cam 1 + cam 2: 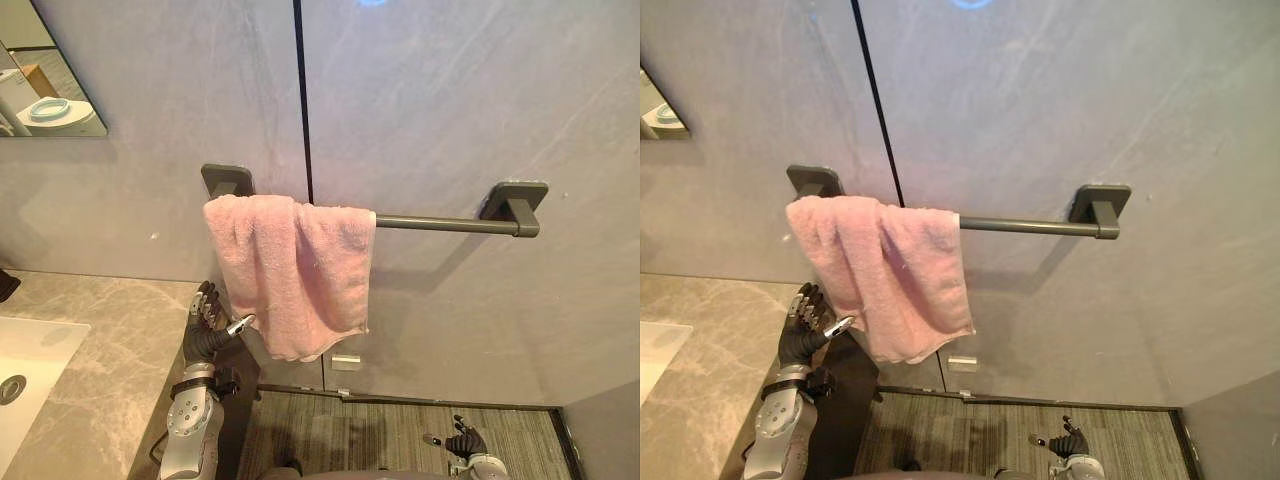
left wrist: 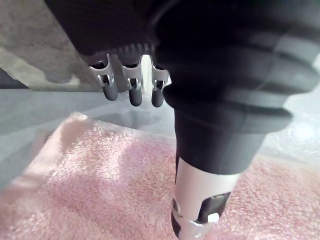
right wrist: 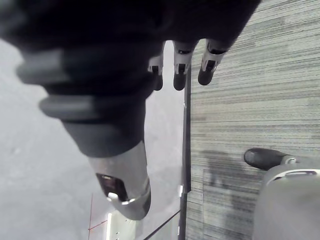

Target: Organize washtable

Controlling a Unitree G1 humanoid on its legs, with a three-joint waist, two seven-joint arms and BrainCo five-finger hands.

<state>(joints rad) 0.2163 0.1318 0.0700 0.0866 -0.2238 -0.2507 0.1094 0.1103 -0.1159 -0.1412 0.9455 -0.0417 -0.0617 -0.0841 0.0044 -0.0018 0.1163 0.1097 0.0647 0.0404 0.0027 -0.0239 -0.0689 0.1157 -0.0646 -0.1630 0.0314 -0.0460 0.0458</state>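
Pink towel (image 1: 295, 270) bunches leftward on the rail (image 1: 440, 224) — left hand (image 1: 205, 325), fingers loose and empty, hovers just beside it, probably to straighten it; right hand (image 1: 462, 440) idles low, fingers relaxed.

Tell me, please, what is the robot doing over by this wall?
A pink towel hangs bunched over the left end of the grey towel bar on the wall. The robot's left hand is up beside the towel's lower left edge, fingers open, gripping nothing. Its right hand hangs low above the floor, open and idle.
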